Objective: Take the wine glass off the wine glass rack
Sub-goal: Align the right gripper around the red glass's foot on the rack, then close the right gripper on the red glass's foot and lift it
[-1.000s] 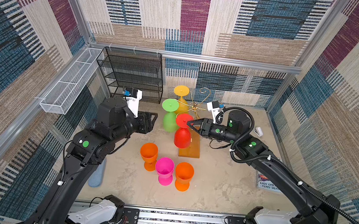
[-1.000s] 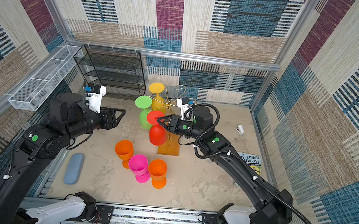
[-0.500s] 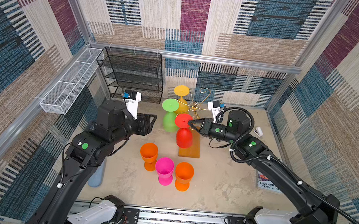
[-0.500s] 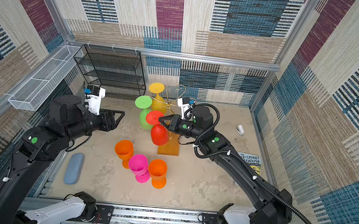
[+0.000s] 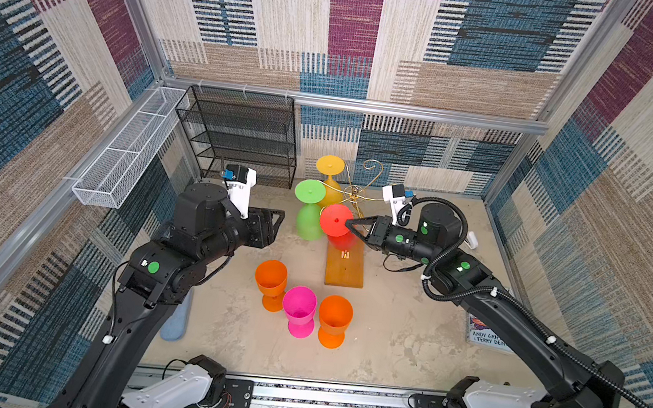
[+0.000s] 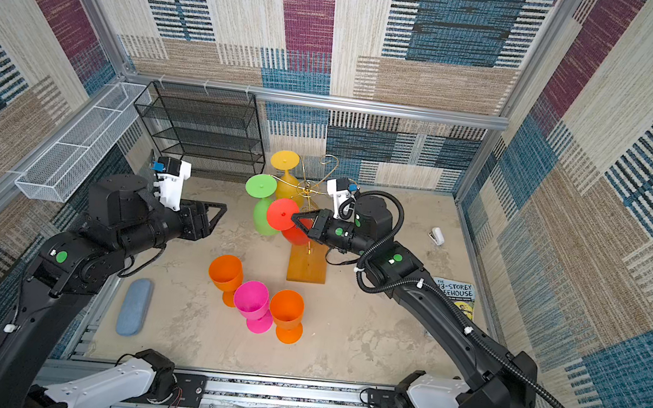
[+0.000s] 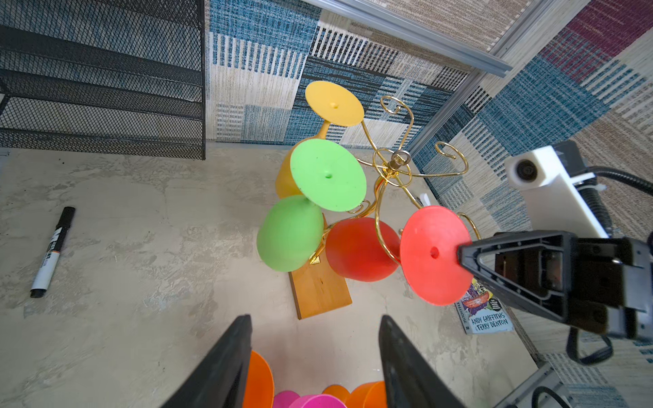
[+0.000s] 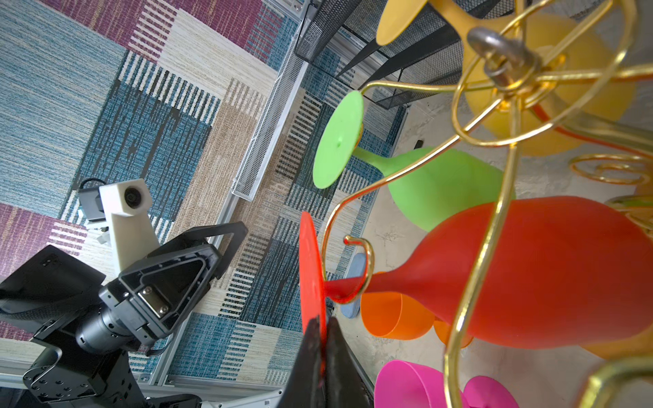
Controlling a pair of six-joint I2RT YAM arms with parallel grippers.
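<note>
The wine glass rack, a gold wire tree on a wooden base, stands mid-table in both top views. A red wine glass hangs upside down from one scroll arm, its stem caught in the curl. My right gripper is shut on the rim of its flat foot. Green and yellow glasses hang on other arms. My left gripper is open and holds nothing, to the left of the rack.
Two orange glasses and a pink one stand upright in front of the rack. A black mesh shelf and white wire basket are at the back left. A book, blue case and marker lie on the table.
My right gripper's jaws have closed onto the red glass's foot, and the glass's bowl has swung slightly toward that arm. The left arm has barely moved.
</note>
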